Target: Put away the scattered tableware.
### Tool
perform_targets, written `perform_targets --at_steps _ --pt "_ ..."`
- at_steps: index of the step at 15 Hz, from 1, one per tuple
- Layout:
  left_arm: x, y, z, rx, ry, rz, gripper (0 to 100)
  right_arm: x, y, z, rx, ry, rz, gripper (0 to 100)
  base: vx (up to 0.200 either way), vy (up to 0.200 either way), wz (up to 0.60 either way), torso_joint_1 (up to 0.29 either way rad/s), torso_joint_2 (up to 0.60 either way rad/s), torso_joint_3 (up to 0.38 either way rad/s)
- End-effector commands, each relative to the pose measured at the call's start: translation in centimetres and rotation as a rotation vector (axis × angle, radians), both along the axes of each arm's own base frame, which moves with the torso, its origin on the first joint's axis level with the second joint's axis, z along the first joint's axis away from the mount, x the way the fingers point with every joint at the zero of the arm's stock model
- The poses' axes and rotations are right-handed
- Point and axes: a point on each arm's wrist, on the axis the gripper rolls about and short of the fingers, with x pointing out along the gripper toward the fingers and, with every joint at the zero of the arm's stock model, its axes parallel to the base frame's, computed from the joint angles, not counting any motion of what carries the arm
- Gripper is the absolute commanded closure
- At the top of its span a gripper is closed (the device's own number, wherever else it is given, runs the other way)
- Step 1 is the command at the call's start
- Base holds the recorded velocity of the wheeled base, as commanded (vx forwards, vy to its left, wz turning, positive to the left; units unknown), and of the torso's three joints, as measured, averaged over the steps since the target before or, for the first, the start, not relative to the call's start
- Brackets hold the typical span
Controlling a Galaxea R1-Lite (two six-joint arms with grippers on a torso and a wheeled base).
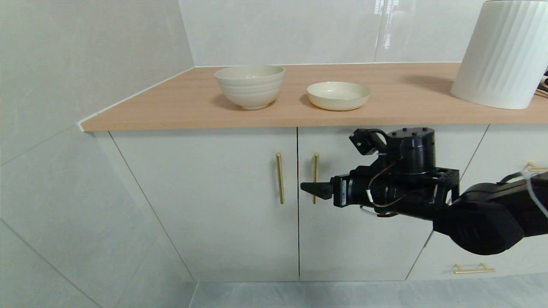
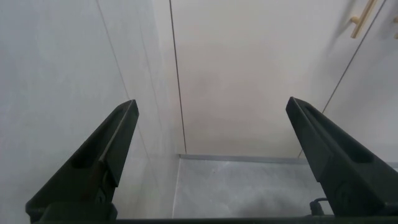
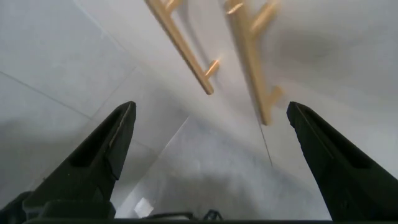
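**A:** How far along?

**B:** Barely started. Bowl (image 1: pixel 250 85) and dish (image 1: pixel 338 95) sit on the bench (image 1: pixel 171 107), doors (image 1: pixel 214 201) shut. Right tool (image 1: pixel 314 189), spread apart, is by a handle (image 1: pixel 316 164); left tool (image 2: pixel 211 155) spread too.

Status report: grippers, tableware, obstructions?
Left gripper, right gripper open; right near brass door handle. Cream ribbed bowl, shallow cream dish on wooden counter. White cabinet doors shut.

Wooden countertop (image 1: pixel 406 100) — deep bowl (image 1: pixel 250 85), shallow plate (image 1: pixel 338 95), ribbed white canister (image 1: pixel 503 51)
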Motion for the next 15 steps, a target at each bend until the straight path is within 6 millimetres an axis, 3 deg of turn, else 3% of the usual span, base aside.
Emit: perform_targets --at_steps 1,13,15 --pt "0.0 0.0 0.0 0.000 0.000 0.001 0 0.6 1.5 -3.0 -0.031 0.033 0.001 0 0.000 0.000 0.00 0.000 0.00 0.000" --pt "0.0 0.0 0.0 0.000 0.000 0.001 0 1.8 2.2 -3.3 0.061 -0.057 -0.103 0 0.000 0.000 0.00 0.000 0.00 0.000" --pt "0.0 0.0 0.0 0.000 0.000 0.001 0 1.9 3.1 -3.8 0.075 -0.058 -0.088 0 0.000 0.000 0.00 0.000 0.00 0.000"
